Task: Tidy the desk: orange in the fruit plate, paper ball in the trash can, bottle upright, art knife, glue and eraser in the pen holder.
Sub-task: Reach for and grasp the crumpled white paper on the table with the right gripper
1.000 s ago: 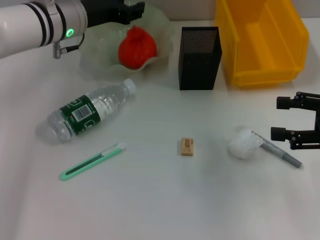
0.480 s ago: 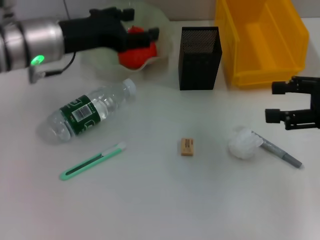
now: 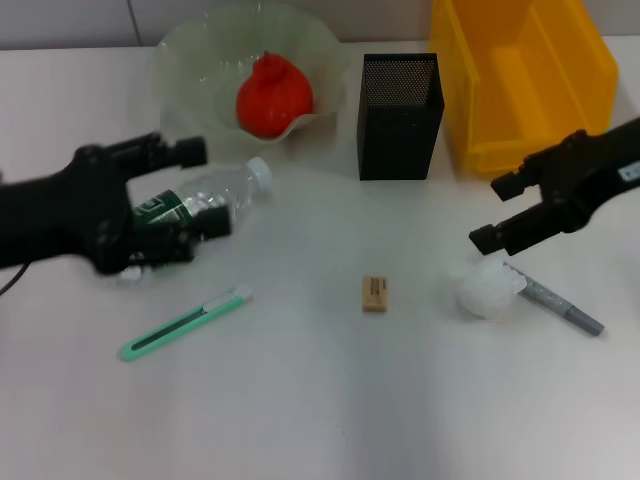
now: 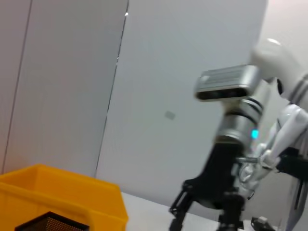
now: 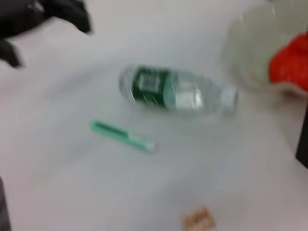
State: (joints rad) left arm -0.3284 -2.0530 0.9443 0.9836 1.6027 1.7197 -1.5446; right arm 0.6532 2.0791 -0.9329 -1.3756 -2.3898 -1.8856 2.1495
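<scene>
Head view looks down on the desk; right wrist shares its bottle (image 3: 200, 205) (image 5: 175, 91).

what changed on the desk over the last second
The left gripper came away from the fruit plate, leaving the orange in it, and now spans the lying bottle, open. The right gripper swung in above the paper ball, open. Eraser, knife, pen holder and glue stayed put.
</scene>
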